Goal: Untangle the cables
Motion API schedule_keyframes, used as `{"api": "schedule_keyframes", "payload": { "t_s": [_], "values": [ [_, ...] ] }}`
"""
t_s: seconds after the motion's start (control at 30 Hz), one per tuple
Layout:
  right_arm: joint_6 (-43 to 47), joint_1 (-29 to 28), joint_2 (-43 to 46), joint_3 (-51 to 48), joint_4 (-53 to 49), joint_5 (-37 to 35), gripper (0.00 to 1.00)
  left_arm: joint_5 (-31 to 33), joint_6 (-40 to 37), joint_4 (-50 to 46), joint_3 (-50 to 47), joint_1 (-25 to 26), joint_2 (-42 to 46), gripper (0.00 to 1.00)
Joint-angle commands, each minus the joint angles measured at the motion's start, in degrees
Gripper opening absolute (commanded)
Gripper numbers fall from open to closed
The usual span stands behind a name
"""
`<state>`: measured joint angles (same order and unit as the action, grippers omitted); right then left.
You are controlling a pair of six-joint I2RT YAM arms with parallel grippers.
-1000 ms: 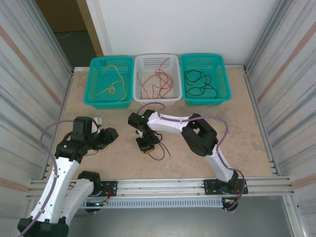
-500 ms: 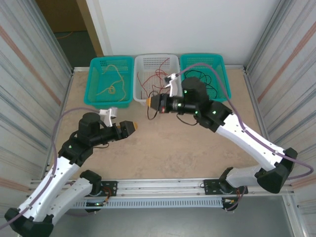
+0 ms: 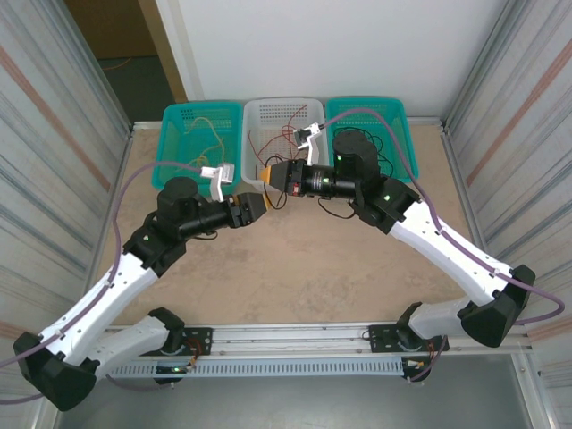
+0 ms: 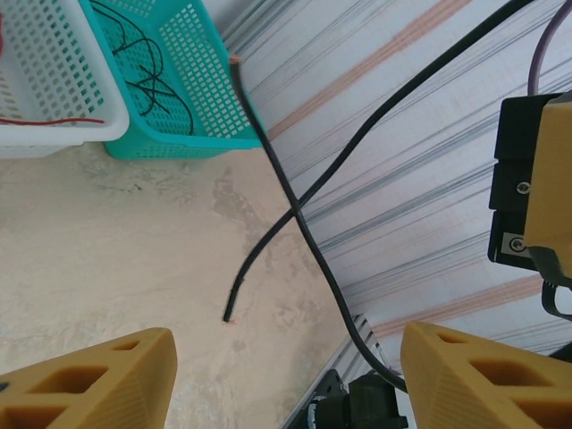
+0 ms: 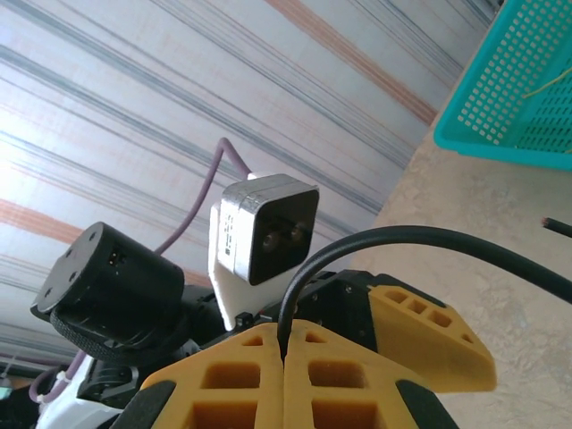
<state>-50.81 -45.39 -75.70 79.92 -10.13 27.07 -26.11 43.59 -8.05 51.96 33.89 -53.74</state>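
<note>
Overhead, your two arms meet above the far middle of the table (image 3: 295,277), just in front of three baskets set in a row.

The right gripper (image 3: 271,173) points left. In its wrist view its jaws are pressed together on a black cable (image 5: 402,234). From the pads, the cable rises, bends over in an arc and runs off to the right.

The left gripper (image 3: 257,206) points right and slightly away from you, toward the right gripper. Its jaws stand well apart and hold nothing.

Between those jaws, the left wrist view shows two runs of black cable (image 4: 268,152) crossing like an X:
- One run slants from the upper right down to the lower left and ends in a free tip over the bare table.
- The other starts at a copper-tipped end near the corner of the right teal basket (image 4: 214,98) and slants down to the lower right.

Where the other cables lie:
- A yellowish-tan cable (image 3: 207,134) is in the left teal basket (image 3: 170,170).
- A red cable (image 3: 288,134) is in the white basket (image 3: 247,134).
- Loose black strands (image 4: 152,80) are in the right teal basket.
</note>
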Motion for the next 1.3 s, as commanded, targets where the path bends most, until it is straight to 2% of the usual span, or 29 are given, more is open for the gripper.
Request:
{"api": "schedule_keyframes", "payload": {
  "t_s": [0.0,0.07,0.27,0.5,0.63,0.8,0.97,1.07,1.17,1.2,1.27],
  "values": [
    [-1.10,-0.14,1.29,1.99,2.61,1.90,0.00,0.53,1.15,2.92,-0.46,0.48,0.85,0.67],
    [-0.97,-0.14,1.40,2.08,2.92,2.49,0.00,2.38,1.35,0.98,0.02,0.31,0.92,0.68],
    [0.62,0.09,1.89,2.71,1.18,1.76,0.00,1.05,2.55,-0.58,1.28,-0.23,-1.82,0.68],
    [6.60,4.44,2.60,8.20,-8.65,-1.24,0.00,1.00,1.98,-7.31,1.87,-0.23,-6.12,0.65],
    [10.86,10.45,1.36,13.61,-16.92,-4.54,0.00,0.59,1.61,-9.07,0.63,-0.23,-7.43,0.63],
    [14.90,21.82,-2.83,19.87,-24.52,-9.09,0.00,2.95,-1.74,-14.50,1.00,-0.23,-7.01,0.64],
    [19.33,31.98,-14.63,32.39,-34.76,-15.14,0.00,6.34,-5.29,-18.93,0.79,-0.37,-6.38,0.67],
    [21.77,35.98,-22.78,37.58,-38.51,-18.42,0.00,7.02,-5.98,-20.35,0.91,-1.16,-6.66,0.67],
    [23.56,39.04,-31.10,43.04,-41.78,-19.60,0.07,7.74,-7.14,-21.74,1.45,-2.04,-6.49,0.67],
    [23.94,39.85,-33.86,45.12,-42.89,-19.52,0.13,8.40,-7.74,-22.36,1.72,-2.27,-6.31,0.68],
    [24.72,40.68,-37.95,48.78,-45.17,-19.57,0.30,9.92,-9.00,-23.91,2.34,-2.90,-6.20,0.70]
  ]
}}
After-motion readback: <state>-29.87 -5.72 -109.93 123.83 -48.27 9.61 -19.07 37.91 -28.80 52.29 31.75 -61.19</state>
